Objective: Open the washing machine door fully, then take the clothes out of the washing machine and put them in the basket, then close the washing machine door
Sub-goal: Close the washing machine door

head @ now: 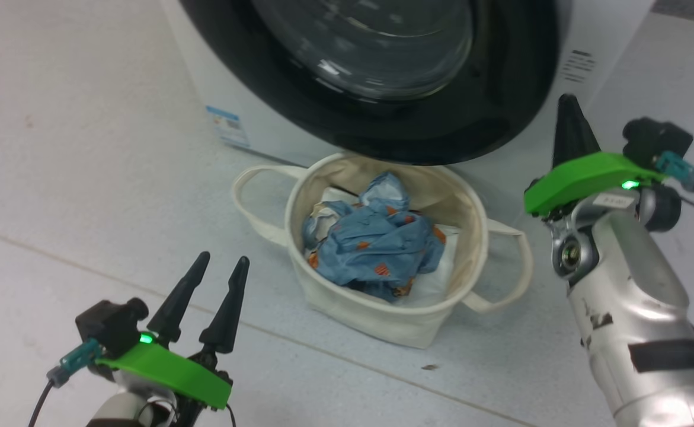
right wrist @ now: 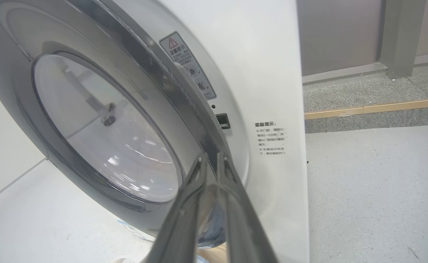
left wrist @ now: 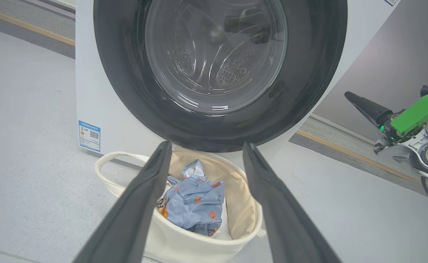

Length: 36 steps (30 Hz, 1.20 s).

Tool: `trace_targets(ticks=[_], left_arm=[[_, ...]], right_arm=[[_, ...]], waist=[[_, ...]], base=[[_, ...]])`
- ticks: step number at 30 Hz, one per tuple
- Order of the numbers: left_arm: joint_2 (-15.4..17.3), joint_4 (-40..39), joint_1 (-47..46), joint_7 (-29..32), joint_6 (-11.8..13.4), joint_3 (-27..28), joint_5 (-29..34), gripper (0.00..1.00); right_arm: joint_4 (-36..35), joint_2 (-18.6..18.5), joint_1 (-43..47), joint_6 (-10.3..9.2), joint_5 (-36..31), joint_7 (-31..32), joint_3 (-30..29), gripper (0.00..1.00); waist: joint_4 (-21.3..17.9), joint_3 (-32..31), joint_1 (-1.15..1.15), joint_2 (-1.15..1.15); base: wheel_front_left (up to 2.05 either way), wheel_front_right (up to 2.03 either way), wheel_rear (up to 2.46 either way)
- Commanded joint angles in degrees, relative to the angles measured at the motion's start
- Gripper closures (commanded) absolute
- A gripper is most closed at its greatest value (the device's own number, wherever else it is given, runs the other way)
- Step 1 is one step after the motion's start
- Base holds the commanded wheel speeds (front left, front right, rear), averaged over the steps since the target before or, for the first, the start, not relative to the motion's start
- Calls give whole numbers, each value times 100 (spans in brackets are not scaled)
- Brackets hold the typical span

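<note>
Left end effector [head: 223,258]: spread wide, nothing held, parked low over the floor [head: 86,178], fingers pointed towards the basket [head: 382,323].
Right end effector [head: 569,107]: shut tight, nothing gripped. Its fingertips are set at the right-hand edge of the washing machine door [head: 501,89]; contact cannot be confirmed.
The door is seen almost flat against the front of the washing machine [head: 252,101]. In the right wrist view a narrow gap is seen on the latch side, with the latch slot [right wrist: 223,121] uncovered. The steel drum [left wrist: 214,65] is seen through the glass.
Clothes [head: 376,243]: a crumpled light blue bundle with orange prints is seen inside the basket, with white cloth beneath it.
The basket is stood on the floor just in front of the machine, below the door's lower rim, with loop handles out to both sides. A blue sticker [head: 228,126] is noted on the machine's lower front.
</note>
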Motion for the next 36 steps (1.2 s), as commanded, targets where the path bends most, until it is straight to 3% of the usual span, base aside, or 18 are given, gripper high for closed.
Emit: trace_targets(ticks=[1,13,21,36], left_arm=[[191,-189,-60,-52,32,256,-33,0],[381,-397,143,-43,172,395,-87,0],[476,-662,392,-135,298,631,-223,0],[564,-1243,833,-182,363,973,-575,0]], right_arm=[[-319,92,58,14,78,-70,168,0],[-1378,92,1076,14,182,-70,576,0],[-2222,75,1965,14,169,-70,1159,0],[-3190,69,2985,14,-80,83,1205,0]], waist=[[-167,-94,0,0],[-813,-334,0,0],[-1365,-543,0,0],[-1910,-660,0,0]], base=[[0,0,0],[0,0,0],[0,0,0],[0,0,0]])
